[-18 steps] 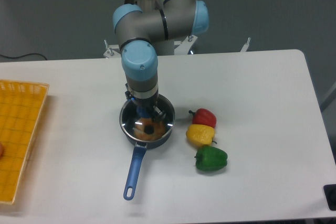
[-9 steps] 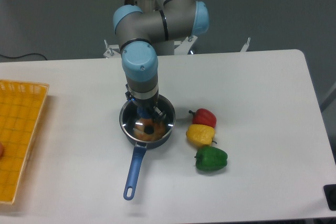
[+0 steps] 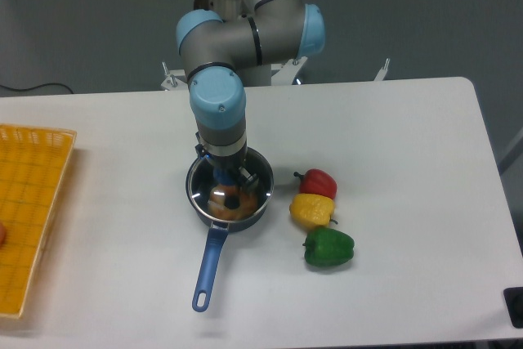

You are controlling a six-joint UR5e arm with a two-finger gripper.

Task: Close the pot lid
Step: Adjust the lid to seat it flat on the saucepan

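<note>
Nothing has moved: end effector (image 3: 231, 188), grip unclear, over one lid (image 3: 253, 176), one pot (image 3: 214, 242); three peppers (image 3: 315, 183); white surface (image 3: 409, 169).

The grey-and-blue robot arm's wrist section sits at the same height as a second ago, keeping the two-finger gripper (image 3: 231, 188) over the round transparent glass pot lid (image 3: 230, 189) with its dark blue centre knob. The orange object seen through the glass shows a little more to the left of the fingers. No other shift is detectable.
</note>
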